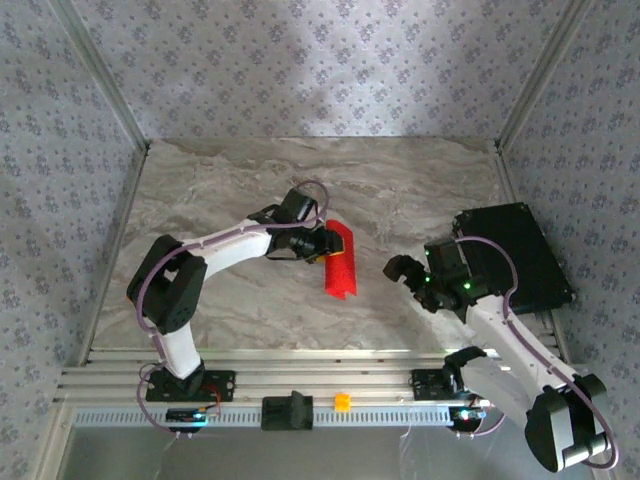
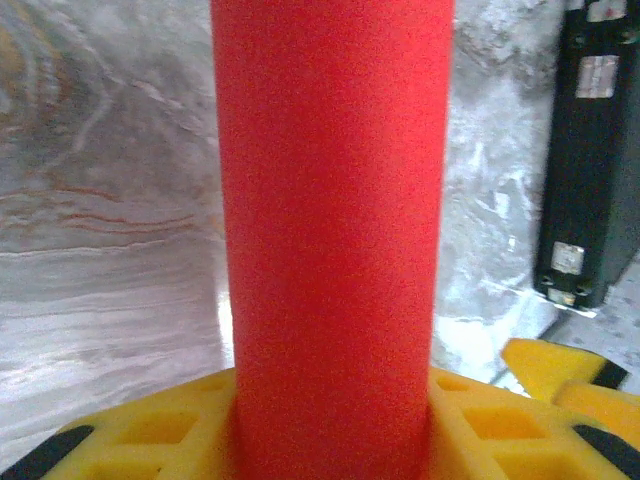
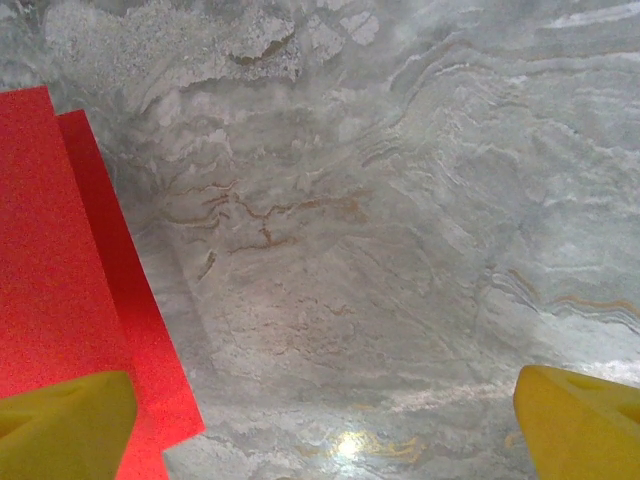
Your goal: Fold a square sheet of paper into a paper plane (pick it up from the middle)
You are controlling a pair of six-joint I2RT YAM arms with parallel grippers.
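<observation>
The square sheet of paper point(image 1: 340, 262) is bright red and bent into a curved, doubled-over strip near the middle of the marble table. My left gripper point(image 1: 322, 243) is shut on its left side. In the left wrist view the paper point(image 2: 330, 200) rises as a rounded red column between the yellow fingers point(image 2: 150, 435). My right gripper point(image 1: 400, 268) hangs open a short way to the right of the sheet, apart from it. In the right wrist view, two layered red edges of the paper point(image 3: 50, 250) lie at the left, and the open gripper point(image 3: 320, 430) holds nothing between its yellow fingertips point(image 3: 580, 415).
A black flat box point(image 1: 515, 255) lies at the table's right edge, also seen in the left wrist view as the black box point(image 2: 590, 150). On the front rail sit a small orange block point(image 1: 342, 402) and a black mount point(image 1: 288, 410). Patterned walls enclose the table.
</observation>
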